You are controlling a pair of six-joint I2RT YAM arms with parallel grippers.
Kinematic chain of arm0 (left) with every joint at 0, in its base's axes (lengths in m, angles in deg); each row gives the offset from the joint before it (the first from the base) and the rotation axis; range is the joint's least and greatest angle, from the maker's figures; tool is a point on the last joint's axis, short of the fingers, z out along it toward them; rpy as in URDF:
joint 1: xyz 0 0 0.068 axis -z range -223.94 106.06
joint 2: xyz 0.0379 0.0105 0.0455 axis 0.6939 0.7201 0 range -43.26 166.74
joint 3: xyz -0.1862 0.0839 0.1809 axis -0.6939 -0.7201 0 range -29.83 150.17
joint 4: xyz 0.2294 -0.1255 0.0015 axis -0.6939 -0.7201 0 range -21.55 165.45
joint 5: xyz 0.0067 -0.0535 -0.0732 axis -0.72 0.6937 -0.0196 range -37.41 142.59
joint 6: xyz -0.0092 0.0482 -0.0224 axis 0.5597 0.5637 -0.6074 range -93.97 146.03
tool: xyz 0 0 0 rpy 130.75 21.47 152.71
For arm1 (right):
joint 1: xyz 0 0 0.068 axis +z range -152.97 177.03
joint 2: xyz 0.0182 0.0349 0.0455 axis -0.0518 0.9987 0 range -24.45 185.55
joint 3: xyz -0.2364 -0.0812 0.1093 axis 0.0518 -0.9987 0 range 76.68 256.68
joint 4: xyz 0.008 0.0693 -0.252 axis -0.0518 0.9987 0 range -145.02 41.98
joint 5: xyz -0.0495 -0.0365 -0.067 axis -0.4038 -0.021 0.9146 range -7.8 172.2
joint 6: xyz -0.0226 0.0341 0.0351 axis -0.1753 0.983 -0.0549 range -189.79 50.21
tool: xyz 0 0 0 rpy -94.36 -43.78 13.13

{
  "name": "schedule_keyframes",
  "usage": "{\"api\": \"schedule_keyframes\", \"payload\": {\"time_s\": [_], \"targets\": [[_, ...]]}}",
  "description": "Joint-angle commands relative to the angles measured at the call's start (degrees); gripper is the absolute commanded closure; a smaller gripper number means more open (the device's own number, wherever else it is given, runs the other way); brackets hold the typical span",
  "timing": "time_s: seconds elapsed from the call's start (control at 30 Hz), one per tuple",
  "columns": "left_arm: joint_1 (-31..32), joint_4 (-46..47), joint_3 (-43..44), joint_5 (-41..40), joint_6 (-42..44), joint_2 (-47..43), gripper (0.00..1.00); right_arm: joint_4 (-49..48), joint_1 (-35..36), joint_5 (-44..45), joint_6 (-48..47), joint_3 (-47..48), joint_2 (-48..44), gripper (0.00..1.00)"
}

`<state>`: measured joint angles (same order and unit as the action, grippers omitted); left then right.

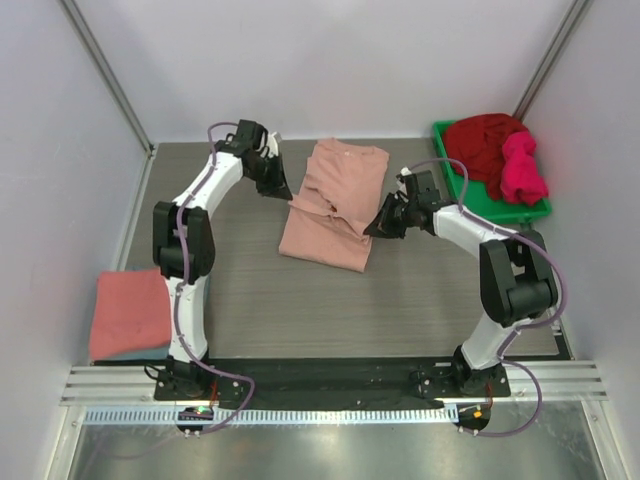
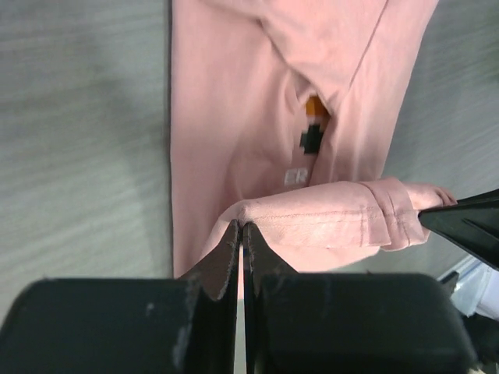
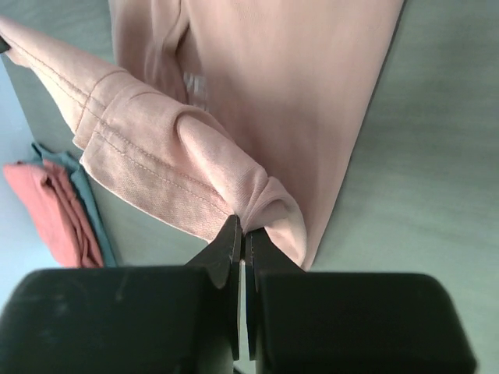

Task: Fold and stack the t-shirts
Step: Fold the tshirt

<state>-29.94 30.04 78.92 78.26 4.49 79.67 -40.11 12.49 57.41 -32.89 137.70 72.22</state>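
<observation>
A pale dusty-pink t-shirt [image 1: 335, 205] lies partly folded in the middle of the table, its small pixel graphic [image 2: 313, 128] and text facing up. My left gripper [image 1: 283, 190] is at the shirt's left edge, shut on a corner of the stitched hem [image 2: 240, 226]. My right gripper [image 1: 378, 228] is at the right edge, shut on a bunched fold of the same shirt [image 3: 243, 226]. The hem hangs between the two grippers, above the flat cloth [image 3: 288, 78]. A coral-red t-shirt [image 1: 130, 312] lies folded at the near left. Dark red [image 1: 485, 140] and magenta [image 1: 522, 168] t-shirts are heaped at the far right.
The dark red and magenta heap fills a green plastic bin [image 1: 470, 192] at the table's far right corner. A teal layer [image 3: 87, 204] shows under the coral-red shirt. White walls close in the table on three sides.
</observation>
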Motion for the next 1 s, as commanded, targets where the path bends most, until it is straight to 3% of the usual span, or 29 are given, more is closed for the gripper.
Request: {"api": "schedule_keyframes", "payload": {"time_s": [0.0, 0.1, 0.17, 0.2, 0.23, 0.27, 0.33, 0.47, 0.63, 0.77, 0.97], "targets": [[-0.2, 2.6, 5.41, -0.36, 1.85, 3.62, 1.0, -3.75, -1.05, -0.25, -4.46, 4.9, 4.74, 0.98], [-0.11, 4.01, 8.75, -1.67, 2.29, 7.4, 0.94, -6.12, -2.19, 0.19, -5.62, 7.19, 7.83, 0.99], [-0.11, 4.88, 10.86, -3.6, 1.68, 8.9, 0.95, -10.33, -2.63, -0.34, -6.23, 8.59, 10.47, 0.9], [-0.11, 5.41, 11.22, -3.96, 1.5, 9.51, 0.94, -11.04, -2.81, 0.27, -6.32, 9.12, 10.74, 0.83], [-0.11, 5.77, 11.48, -4.48, 1.41, 9.69, 0.91, -12.01, -2.72, 0.88, -6.49, 10.25, 11.0, 0.6], [-0.11, 6.12, 12.44, -5.19, 1.41, 9.95, 0.77, -12.28, -2.81, 0.37, -6.93, 10.96, 10.92, 0.41], [-0.11, 5.68, 13.59, -8.17, 1.85, 9.43, 0.73, -11.24, -2.9, -0.08, -8.33, 12.72, 9.61, 0.29], [-0.64, 3.05, 10.36, -12.04, 0.98, 1.89, 0.65, -5.44, -3.77, 0.62, -13.76, 12.2, -1.08, 0.27], [-3.45, 2.52, -10.43, -6.37, 2.1, -12.78, 0.62, 6.07, -3.86, 0.02, -14.68, 3.19, -12.27, 0.27], [-4.33, -6.06, -16.28, 2.7, 5.36, -12.2, 0.6, 6.8, -3.86, -7.44, -6.77, -7.56, -15.19, 0.27], [-4.86, -4.26, -24.02, 9.29, 3.7, -10.7, 0.43, -0.05, -3.95, -11.94, 0.79, -15.74, -12.03, 0.28]]}}
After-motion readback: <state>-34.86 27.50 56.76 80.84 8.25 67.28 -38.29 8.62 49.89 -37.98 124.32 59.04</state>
